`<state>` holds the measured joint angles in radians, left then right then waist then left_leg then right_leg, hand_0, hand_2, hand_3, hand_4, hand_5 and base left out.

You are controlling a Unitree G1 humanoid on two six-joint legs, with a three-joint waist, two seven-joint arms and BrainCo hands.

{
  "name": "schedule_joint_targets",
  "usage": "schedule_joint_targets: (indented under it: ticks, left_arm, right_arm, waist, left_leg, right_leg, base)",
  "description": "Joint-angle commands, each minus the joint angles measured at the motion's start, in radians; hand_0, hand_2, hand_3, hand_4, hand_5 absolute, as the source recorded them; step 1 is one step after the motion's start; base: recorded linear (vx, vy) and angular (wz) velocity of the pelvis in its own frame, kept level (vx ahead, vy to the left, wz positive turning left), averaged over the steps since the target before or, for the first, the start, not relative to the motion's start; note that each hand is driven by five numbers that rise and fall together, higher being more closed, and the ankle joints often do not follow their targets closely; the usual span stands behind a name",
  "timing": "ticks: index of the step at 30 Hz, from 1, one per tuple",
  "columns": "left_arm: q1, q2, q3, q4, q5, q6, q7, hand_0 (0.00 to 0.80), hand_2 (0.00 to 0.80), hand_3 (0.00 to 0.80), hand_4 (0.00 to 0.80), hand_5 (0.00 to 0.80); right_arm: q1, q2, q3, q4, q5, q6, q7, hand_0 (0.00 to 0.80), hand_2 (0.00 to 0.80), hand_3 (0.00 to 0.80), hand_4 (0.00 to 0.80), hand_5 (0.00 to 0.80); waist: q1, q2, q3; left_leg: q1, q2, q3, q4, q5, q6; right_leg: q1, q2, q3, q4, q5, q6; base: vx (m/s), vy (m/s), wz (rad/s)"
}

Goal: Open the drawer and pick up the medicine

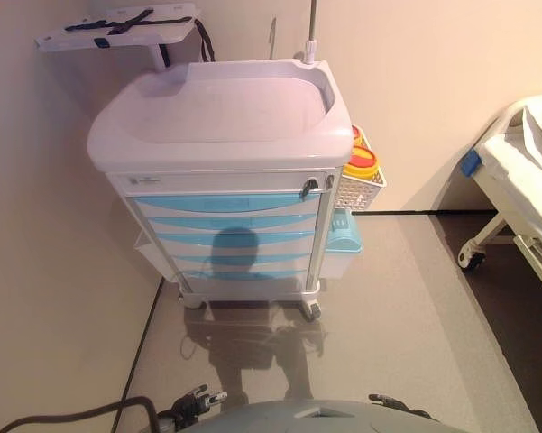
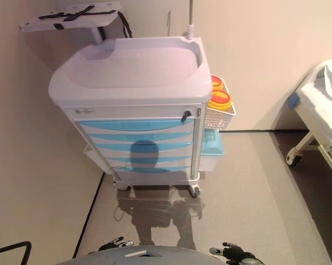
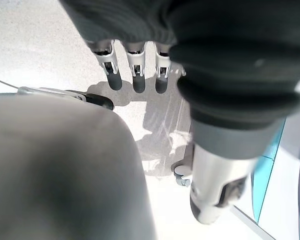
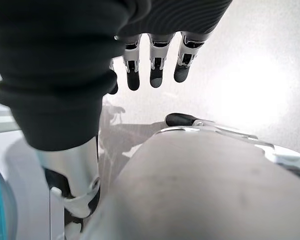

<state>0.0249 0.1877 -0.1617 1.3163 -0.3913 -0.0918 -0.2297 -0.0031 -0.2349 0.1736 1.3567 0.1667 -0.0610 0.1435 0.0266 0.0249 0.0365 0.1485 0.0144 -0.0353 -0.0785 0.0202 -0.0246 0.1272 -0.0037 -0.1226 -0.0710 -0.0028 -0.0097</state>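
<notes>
A medical cart (image 1: pixel 221 108) with a white top stands against the wall ahead. Its several blue drawers (image 1: pixel 225 204) are all shut, with a key lock (image 1: pixel 308 188) at the top right of the drawer front. No medicine is in sight. My left hand (image 1: pixel 194 401) hangs low at the bottom of the eye views, far from the cart; in its wrist view the fingers (image 3: pixel 135 75) are straight and empty. My right hand (image 2: pixel 232 253) hangs low at the bottom right, its fingers (image 4: pixel 154 65) straight and empty too.
A white wire basket (image 1: pixel 361 189) with yellow-lidded containers (image 1: pixel 362 162) hangs on the cart's right side, above a blue bin (image 1: pixel 345 233). A bed (image 1: pixel 528 171) on castors stands at the right. A side shelf (image 1: pixel 117 27) sticks out at the cart's back left. A black cable (image 1: pixel 72 417) hangs in the air close to the camera, at the bottom left.
</notes>
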Motion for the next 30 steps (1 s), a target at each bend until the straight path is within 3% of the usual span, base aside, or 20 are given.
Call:
schedule_joint_targets:
  ticks: [1,20,30]
  left_arm:
    - [-0.058,-0.015,-0.01,0.04,0.039,-0.03,-0.018,0.0,0.0,0.0,0.0,0.0]
    - [-0.054,-0.018,-0.005,0.042,0.016,-0.034,0.03,0.0,0.0,0.0,0.0,0.0]
    - [-0.055,-0.014,0.011,0.051,0.006,-0.051,0.042,0.0,0.0,0.0,0.0,0.0]
  right_arm:
    - [-0.044,0.043,0.028,0.006,0.022,-0.021,0.023,0.0,0.0,0.0,0.0,0.0]
    - [-0.044,0.037,0.019,0.003,0.029,-0.036,0.021,0.0,0.0,0.0,0.0,0.0]
    - [-0.029,0.029,0.009,-0.009,0.021,-0.057,-0.003,0.0,0.0,0.0,0.0,0.0]
  waist:
    - [0.013,-0.049,0.011]
    - [0.009,-0.051,0.03]
    - [0.0,-0.068,0.052]
  left_leg:
    - [-0.023,-0.101,0.043,0.018,-0.051,0.067]
    - [-0.031,-0.1,0.048,0.034,-0.055,0.069]
    - [-0.053,-0.101,0.068,0.062,-0.07,0.075]
  right_leg:
    - [-0.019,-0.011,0.02,0.02,0.024,0.042]
    - [-0.029,-0.011,0.026,0.034,0.022,0.04]
    - [-0.053,-0.011,0.046,0.037,0.033,0.045]
  base:
    - [0.0,0.0,0.0]
    - [0.003,0.001,0.0]
    - [0.049,0.021,-0.04]
